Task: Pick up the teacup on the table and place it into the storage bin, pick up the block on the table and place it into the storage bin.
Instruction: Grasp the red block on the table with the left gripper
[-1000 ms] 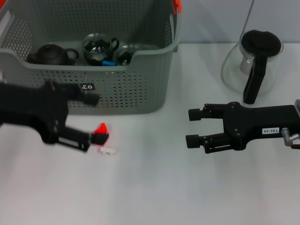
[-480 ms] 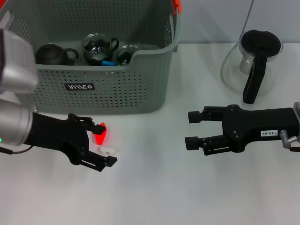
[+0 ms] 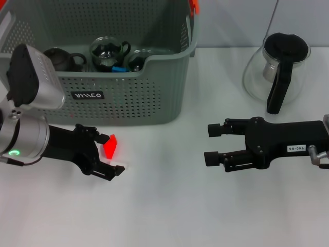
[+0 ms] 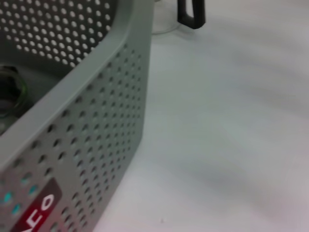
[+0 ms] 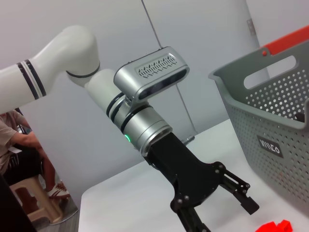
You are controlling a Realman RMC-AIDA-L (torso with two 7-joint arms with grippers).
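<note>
A red block (image 3: 110, 146) lies on the white table in front of the storage bin (image 3: 154, 64). My left gripper (image 3: 113, 154) is open and low at the table, the block just beyond its fingertips. The right wrist view shows that gripper (image 5: 227, 216) open beside the block (image 5: 273, 226). A glass teacup (image 3: 108, 51) sits inside the bin, next to a dark teapot (image 3: 56, 59) and a second glass cup (image 3: 138, 59). My right gripper (image 3: 213, 144) hovers open at the right, holding nothing.
A glass carafe (image 3: 280, 72) with a black lid and handle stands at the back right. A small white scrap (image 3: 121, 165) lies by the left gripper's lower finger. The left wrist view shows the bin's perforated wall (image 4: 96, 135) close by.
The left arm has swung round and its silver wrist has come into view. Its gripper has come down near the red block. The right arm has barely moved.
</note>
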